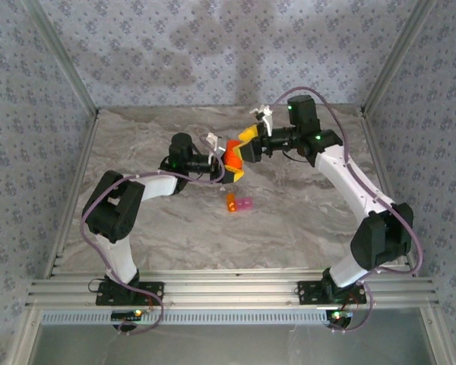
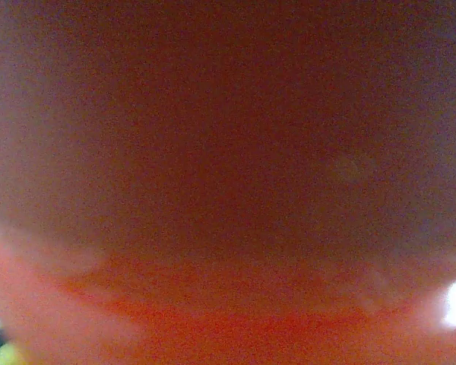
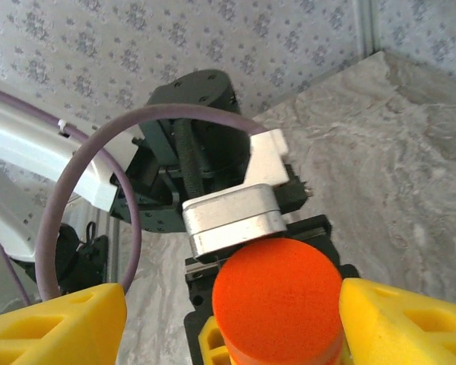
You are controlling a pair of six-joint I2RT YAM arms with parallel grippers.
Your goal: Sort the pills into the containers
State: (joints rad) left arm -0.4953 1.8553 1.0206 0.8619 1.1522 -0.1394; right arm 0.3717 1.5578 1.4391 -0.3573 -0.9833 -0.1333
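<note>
Near the jaws, untouched, lie the containers [image 1: 239,203].

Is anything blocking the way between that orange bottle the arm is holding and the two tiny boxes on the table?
Nothing visible stands in the way. The left gripper holds the orange bottle just beyond the containers, with bare table between them. The right arm's yellow fingers flank the bottle's top, not the path down.
</note>
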